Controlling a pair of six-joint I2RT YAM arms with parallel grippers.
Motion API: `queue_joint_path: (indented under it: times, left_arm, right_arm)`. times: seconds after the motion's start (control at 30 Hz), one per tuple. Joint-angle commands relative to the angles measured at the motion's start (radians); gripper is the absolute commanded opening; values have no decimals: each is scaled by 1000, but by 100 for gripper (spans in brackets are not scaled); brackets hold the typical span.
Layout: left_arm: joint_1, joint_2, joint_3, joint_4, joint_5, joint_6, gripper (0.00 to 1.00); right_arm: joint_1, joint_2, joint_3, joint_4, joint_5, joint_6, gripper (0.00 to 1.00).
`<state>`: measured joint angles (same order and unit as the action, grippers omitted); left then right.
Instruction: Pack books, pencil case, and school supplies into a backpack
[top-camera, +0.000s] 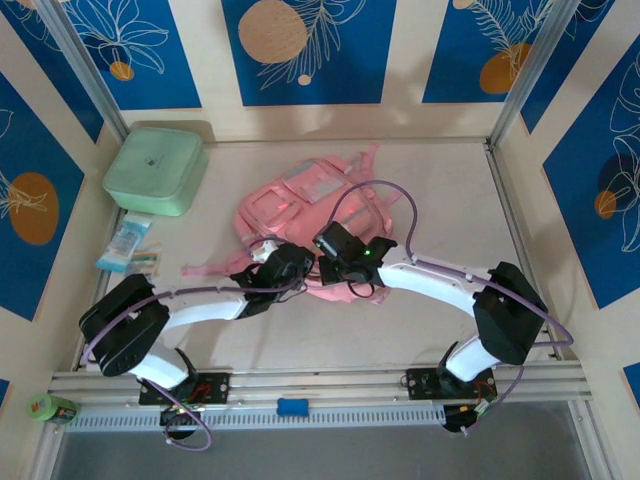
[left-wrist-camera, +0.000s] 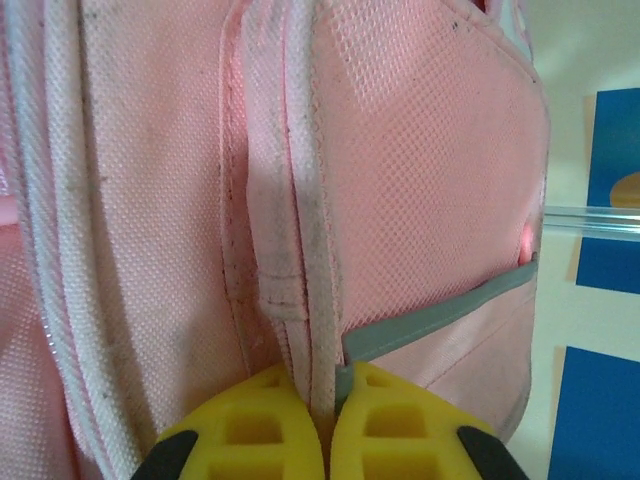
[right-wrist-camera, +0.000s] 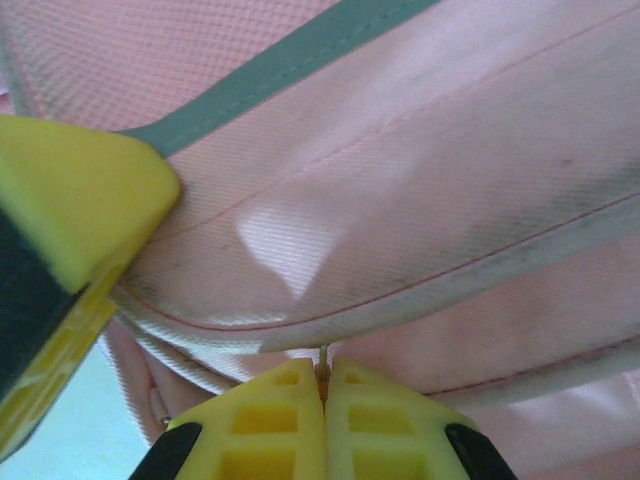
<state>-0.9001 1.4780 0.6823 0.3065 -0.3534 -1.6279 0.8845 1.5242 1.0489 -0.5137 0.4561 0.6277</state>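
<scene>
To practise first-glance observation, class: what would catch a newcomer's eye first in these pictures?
The pink backpack lies mid-table, with both arms meeting at its near edge. The left hand pinches its white piping, and the right hand is shut at a fabric edge. A mint-green box sits back left.

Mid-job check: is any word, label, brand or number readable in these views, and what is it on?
Nothing legible here.
The pale blue packets carry some printing, too small and blurred to read.
The mint-green box has a small mark at the middle of its lid, too small to make out.
The backpack shows plain pink fabric and grey trim up close, with no lettering seen.
</scene>
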Motion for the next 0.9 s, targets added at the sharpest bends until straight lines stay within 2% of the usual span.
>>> queue_joint_path:
  times: [0.0, 0.13, 0.23, 0.3, 0.43, 0.57, 0.63, 0.7, 0.77, 0.87]
  left_arm:
    - [38, -79, -25, -90, -57, 77, 0]
    - [96, -186, -64, -233, -12, 178, 0]
    - [180, -282, -122, -278, 70, 281, 0]
    - [285, -326, -133, -308, 186, 397, 0]
    - [454, -370, -101, -418, 347, 622, 0]
    - [640, -343, -64, -424, 579, 812, 0]
    - [702, -305, -35, -440, 664, 899, 0]
    - [751, -251, 19, -492, 733, 986, 0]
    - [784, -209, 57, -528, 774, 1058, 0]
    - [806, -153, 118, -589, 796, 1162, 0]
  right_arm:
    - [1, -15, 30, -88, 99, 9, 0]
    - [-26, -45, -5, -116, 143, -5, 0]
    - [-81, -56, -29, -109, 134, -35, 0]
    - [-115, -51, -36, -82, 129, -76, 0]
    - [-142, -17, -7, -81, 142, -123, 0]
    - [-38, -48, -22, -39, 104, -137, 0]
    - [-12, -50, -21, -26, 86, -109, 0]
    - [-44, -24, 3, -43, 70, -86, 0]
    - [-79, -2, 19, -53, 105, -97, 0]
    - [-124, 10, 9, 13, 141, -191, 0]
